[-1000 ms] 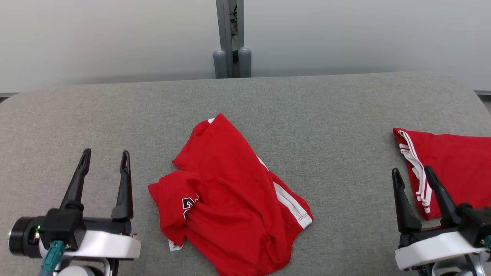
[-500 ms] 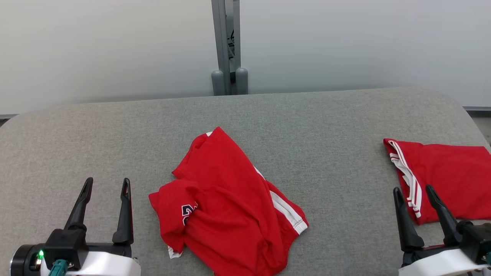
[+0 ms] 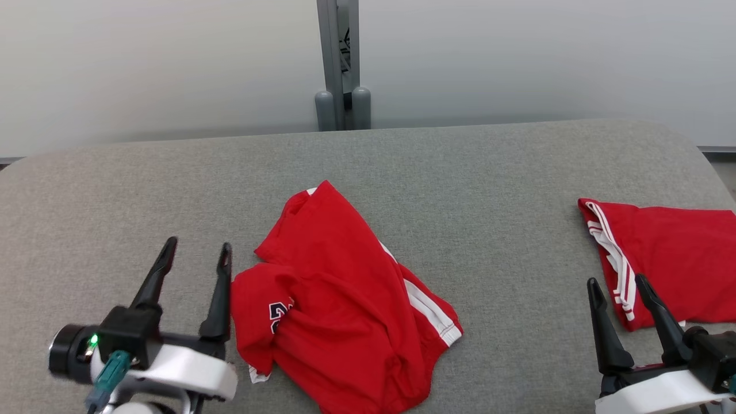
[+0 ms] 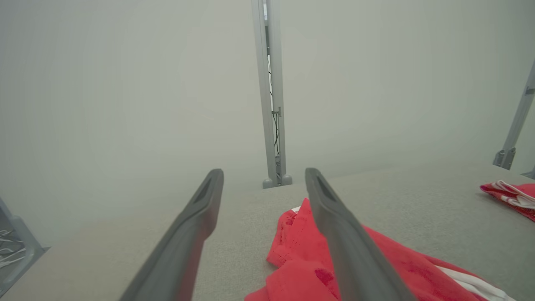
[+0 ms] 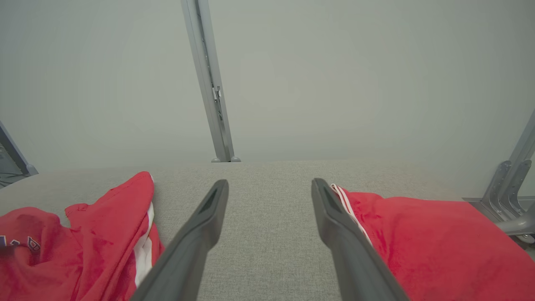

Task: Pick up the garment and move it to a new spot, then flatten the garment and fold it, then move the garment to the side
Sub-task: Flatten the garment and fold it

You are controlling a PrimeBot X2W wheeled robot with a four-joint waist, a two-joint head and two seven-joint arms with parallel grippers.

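Two red garments lie on a grey fabric table (image 3: 489,190), seen from the head camera. We see the garment (image 3: 339,299) crumpled near the middle of the table, towards the near edge. It is red with a white side stripe and dark lettering on a fold at its left. The other garment (image 3: 667,259) lies flat at the far right, well apart from the first, with white stripes along its left edge.

We see the left gripper (image 3: 198,245) at the lower left, its two dark fingers spread wide and holding nothing. Its right finger (image 3: 221,287) stands just beside the garment's left edge; we cannot tell whether it touches the cloth. A green light glows on the wrist.

We see the right gripper (image 3: 616,282) at the lower right, its fingers also spread and empty. Its right finger overlaps the near left corner of the other garment.

In the left wrist view, the left gripper (image 4: 264,173) points across the table, with the garment (image 4: 288,251) under and beside its right finger. In the right wrist view, the right gripper (image 5: 270,184) frames bare table, with the garment (image 5: 104,225) to its left and the other garment (image 5: 418,234) to its right.

Behind the table, a grey post (image 3: 339,57) rises against a pale wall (image 3: 144,69).
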